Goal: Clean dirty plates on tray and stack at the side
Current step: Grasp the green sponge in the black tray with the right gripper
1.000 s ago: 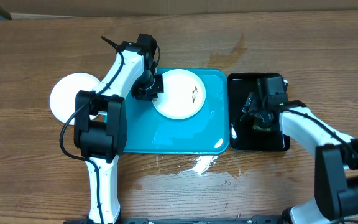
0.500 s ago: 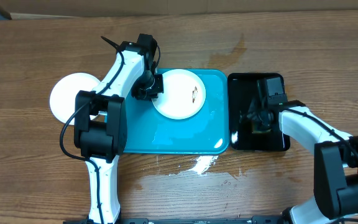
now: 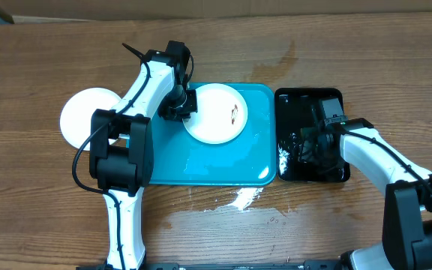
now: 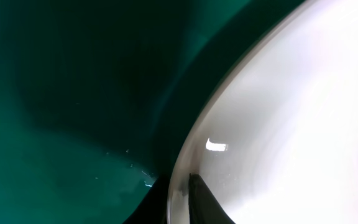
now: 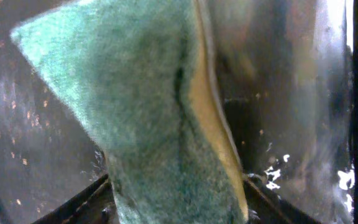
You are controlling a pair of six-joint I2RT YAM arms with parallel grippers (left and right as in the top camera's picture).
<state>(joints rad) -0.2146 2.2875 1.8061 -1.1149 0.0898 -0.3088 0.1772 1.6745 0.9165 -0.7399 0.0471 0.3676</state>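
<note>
Overhead view: one plate (image 3: 214, 120) lies in the upper part of the tray (image 3: 201, 166), with a brown smear (image 3: 235, 112) on its right side.
Left gripper (image 3: 181, 105): jaws together on that plate's left rim; the left wrist view shows one finger (image 4: 207, 202) lying on the rim.
Right gripper (image 3: 311, 146): down in the black tray (image 3: 306, 101), sponge (image 5: 148, 106) between its fingers; whether it is clamped cannot be told.
Side stack (image 3: 77, 116): white, on the table left of the tray, partly behind the left arm; number of plates not discernible.
Done, as judged: at least one plate is set aside.
Outstanding: the smeared plate needs wiping, then stacking.
</note>
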